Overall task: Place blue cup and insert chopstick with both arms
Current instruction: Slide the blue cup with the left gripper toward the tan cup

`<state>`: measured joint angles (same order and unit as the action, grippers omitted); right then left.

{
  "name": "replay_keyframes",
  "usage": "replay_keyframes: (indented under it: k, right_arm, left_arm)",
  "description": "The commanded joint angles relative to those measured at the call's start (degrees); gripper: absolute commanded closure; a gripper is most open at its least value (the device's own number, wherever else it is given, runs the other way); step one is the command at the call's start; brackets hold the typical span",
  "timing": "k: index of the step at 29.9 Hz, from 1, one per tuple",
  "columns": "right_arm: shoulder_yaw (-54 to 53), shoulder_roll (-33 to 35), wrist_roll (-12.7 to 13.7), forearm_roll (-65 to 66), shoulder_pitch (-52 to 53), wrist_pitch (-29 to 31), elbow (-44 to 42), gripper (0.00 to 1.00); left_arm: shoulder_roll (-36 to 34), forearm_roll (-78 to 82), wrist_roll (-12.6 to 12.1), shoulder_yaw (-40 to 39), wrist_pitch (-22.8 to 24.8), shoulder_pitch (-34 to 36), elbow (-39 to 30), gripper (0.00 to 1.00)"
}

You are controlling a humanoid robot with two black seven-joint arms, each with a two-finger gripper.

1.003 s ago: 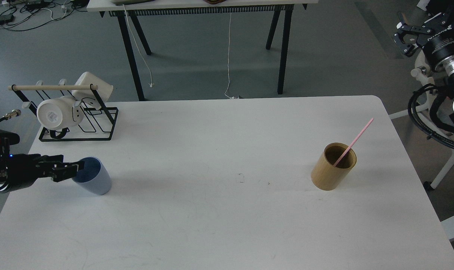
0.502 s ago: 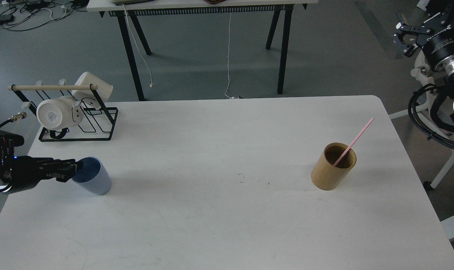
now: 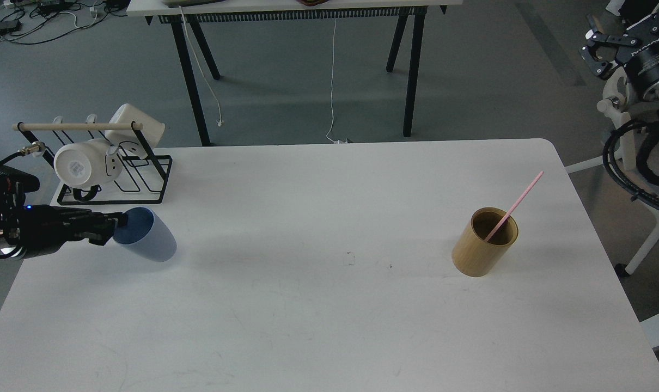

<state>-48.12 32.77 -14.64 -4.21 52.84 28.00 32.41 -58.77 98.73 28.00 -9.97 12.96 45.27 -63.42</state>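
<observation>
The blue cup [image 3: 147, 243] is at the table's left side, tilted with its mouth toward my left gripper [image 3: 111, 225]. That gripper is shut on the cup's rim and holds it just off the table. A single pink chopstick [image 3: 517, 203] leans in the round wooden holder [image 3: 483, 250] on the right side of the table. My right gripper [image 3: 599, 48] is far off the table at the upper right, its fingers apart and empty.
A black wire rack [image 3: 117, 182] with a wooden bar holds two white mugs [image 3: 84, 163] at the table's back left, just behind the cup. A second table [image 3: 297, 8] stands on the floor beyond. The white table [image 3: 329, 305] spreads between cup and holder.
My left gripper has closed on the cup's rim, then lifted and tilted it, moving it back toward the rack. My right gripper has drifted slightly right.
</observation>
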Motion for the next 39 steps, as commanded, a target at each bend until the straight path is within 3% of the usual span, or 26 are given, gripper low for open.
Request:
replay_keyframes:
  k: [1, 4, 7, 13, 18, 21, 28, 39]
  right_arm:
    - [3.0, 1.0, 0.1, 1.3, 5.9, 0.0, -3.3, 0.00]
    - [9.6, 1.1, 0.3, 1.6, 10.6, 0.0, -5.3, 0.00]
    - [14.6, 1.2, 0.1, 1.6, 12.5, 0.0, -5.3, 0.00]
    - [16.1, 3.6, 0.1, 1.6, 12.9, 0.0, -5.3, 0.00]
    - [16.1, 5.1, 0.2, 1.6, 12.5, 0.0, -5.3, 0.00]
    - [16.1, 5.2, 0.2, 1.6, 12.5, 0.0, -5.3, 0.00]
    - [16.3, 5.0, 0.2, 1.6, 12.0, 0.0, -5.2, 0.00]
    - [16.4, 5.0, 0.3, 1.6, 12.0, -0.5, -4.7, 0.00]
  left_arm:
    - [0.3, 3.8, 0.0, 0.0, 5.6, 6.0, -5.4, 0.97]
    - [1.2, 17.2, 0.0, -0.1, 8.2, 9.5, -10.9, 0.97]
    - [7.4, 26.2, 0.0, -0.1, 15.0, 13.1, -13.7, 0.97]
    - [26.0, 26.3, -0.2, -0.1, 15.0, 16.3, -13.4, 0.97]
    - [37.9, 26.3, -6.3, 0.1, 15.0, 16.1, -10.9, 0.96]
    - [43.5, 26.3, -7.2, 0.2, 15.0, 15.7, -6.5, 0.96]
    - [51.5, 26.3, -8.8, 0.9, 15.0, 15.3, 4.8, 0.95]
    - [52.2, 26.3, -8.1, 0.2, 15.0, 13.5, 5.4, 0.87]
